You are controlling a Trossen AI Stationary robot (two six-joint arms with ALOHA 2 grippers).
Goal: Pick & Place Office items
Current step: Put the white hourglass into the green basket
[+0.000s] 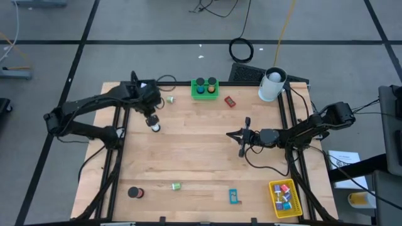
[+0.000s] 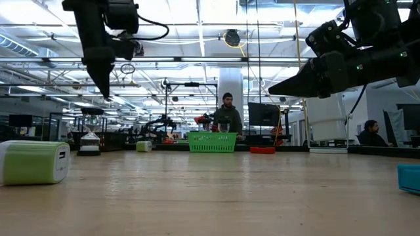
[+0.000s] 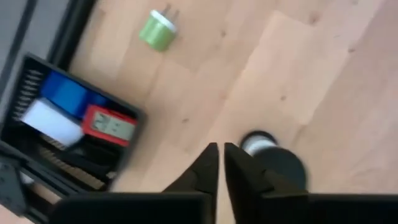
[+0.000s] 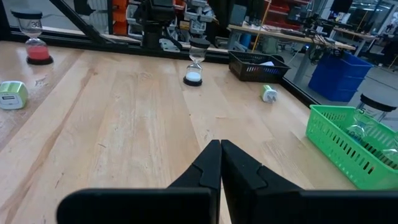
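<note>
Hourglass (image 1: 155, 127) stood on the desk (image 1: 201, 157) just beside my left gripper (image 1: 151, 118), fingers together, empty. Judged light, fragile glass; best held at the end caps. Right gripper (image 1: 242, 149) shut mid-desk.

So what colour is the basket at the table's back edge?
Green basket, clearest in the high view.

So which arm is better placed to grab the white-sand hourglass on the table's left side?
Left. The left claw, fingers together, hangs just over the hourglass. The right claw, also shut, sits mid-table, well away from it.
</note>
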